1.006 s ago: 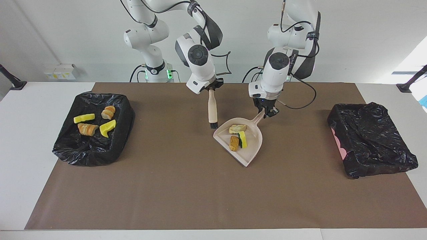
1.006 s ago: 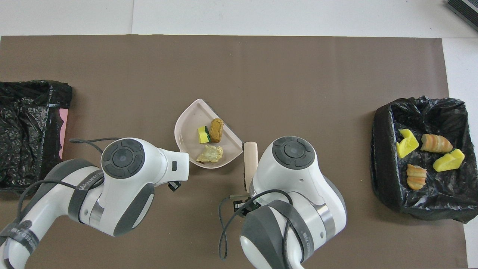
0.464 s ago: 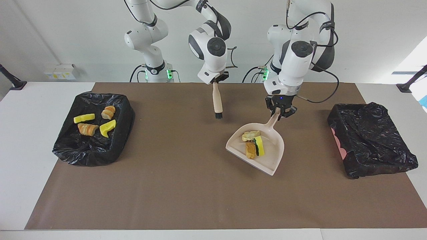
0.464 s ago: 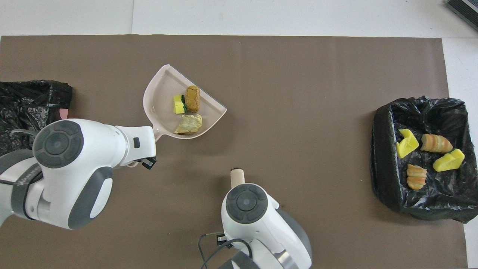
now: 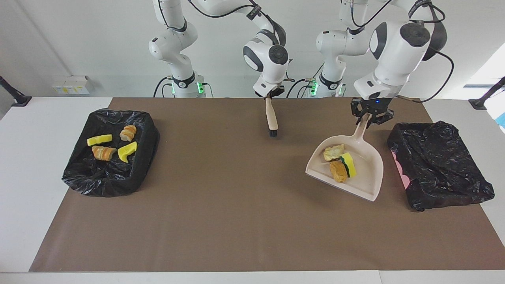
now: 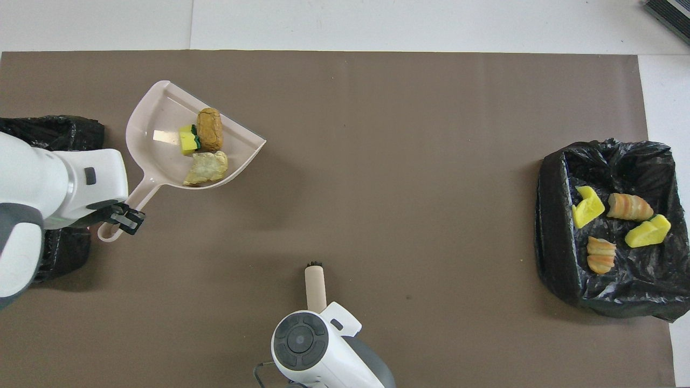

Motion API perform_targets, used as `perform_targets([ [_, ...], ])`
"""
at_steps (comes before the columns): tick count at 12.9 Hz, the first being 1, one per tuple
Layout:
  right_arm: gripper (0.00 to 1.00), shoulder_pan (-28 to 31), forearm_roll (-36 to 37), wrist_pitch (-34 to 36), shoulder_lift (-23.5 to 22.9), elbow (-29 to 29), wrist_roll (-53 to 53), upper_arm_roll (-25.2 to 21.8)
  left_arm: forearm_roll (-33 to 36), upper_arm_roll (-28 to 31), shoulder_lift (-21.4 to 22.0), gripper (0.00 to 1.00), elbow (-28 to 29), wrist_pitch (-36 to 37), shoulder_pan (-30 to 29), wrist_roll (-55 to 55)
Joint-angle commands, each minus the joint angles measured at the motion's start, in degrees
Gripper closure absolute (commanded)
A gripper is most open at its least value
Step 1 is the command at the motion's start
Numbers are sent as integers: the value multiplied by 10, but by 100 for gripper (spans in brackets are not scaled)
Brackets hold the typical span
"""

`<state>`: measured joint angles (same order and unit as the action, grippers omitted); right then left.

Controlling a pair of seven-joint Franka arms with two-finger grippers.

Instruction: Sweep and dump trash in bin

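We see the left end effector (image 5: 371,117) clenched on the dustpan (image 5: 365,173) handle, three trash scraps (image 5: 340,165) inside. The right end effector (image 5: 270,96) grips the brush (image 5: 271,118) over the worktop (image 5: 221,221)

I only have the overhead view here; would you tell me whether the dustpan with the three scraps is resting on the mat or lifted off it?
Observer: Lifted. In the facing view the dustpan hangs from the left gripper, which is shut on its handle, clear of the brown mat.
Operator: Thank you. Is it over the bin at that end yet?
Observer: Not yet. It is over the mat, beside the black-lined bin, whose whole top shows in the facing view.
Operator: The right arm's wrist hides its gripper from me; what is it doing?
Observer: The right gripper is shut on the top of the brush handle, and the brush hangs bristles down.
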<state>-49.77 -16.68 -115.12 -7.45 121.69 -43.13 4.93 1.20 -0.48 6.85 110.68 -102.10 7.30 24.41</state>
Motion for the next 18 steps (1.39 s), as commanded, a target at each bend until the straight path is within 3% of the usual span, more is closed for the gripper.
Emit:
perform_targets([
  [1, 100, -10, 1, -37, -26, 0, -27, 3, 9, 0, -2, 100, -41, 52, -46, 22],
  [3, 95, -13, 0, -37, -39, -2, -28, 3, 11, 6, -3, 100, -60, 50, -88, 31],
  [4, 19, -12, 0, -29, -42, -10, -30, 3, 13, 8, -10, 100, -76, 53, -114, 28],
  [5, 0, -10, 2, -29, -42, -17, -30, 3, 13, 9, -11, 100, -77, 52, -145, 34],
  [10, 0, 6, 9, 8, -37, -51, -30, -2, 28, 11, -21, 100, -80, -7, -273, 48],
  [13, 0, 37, 23, 31, -37, -86, -27, -2, 82, 11, -35, 100, -80, -43, -333, 184],
  [18, 0, 130, 59, 95, -34, -158, 25, -2, 219, 11, -38, 100, -78, -37, -331, 311],
])
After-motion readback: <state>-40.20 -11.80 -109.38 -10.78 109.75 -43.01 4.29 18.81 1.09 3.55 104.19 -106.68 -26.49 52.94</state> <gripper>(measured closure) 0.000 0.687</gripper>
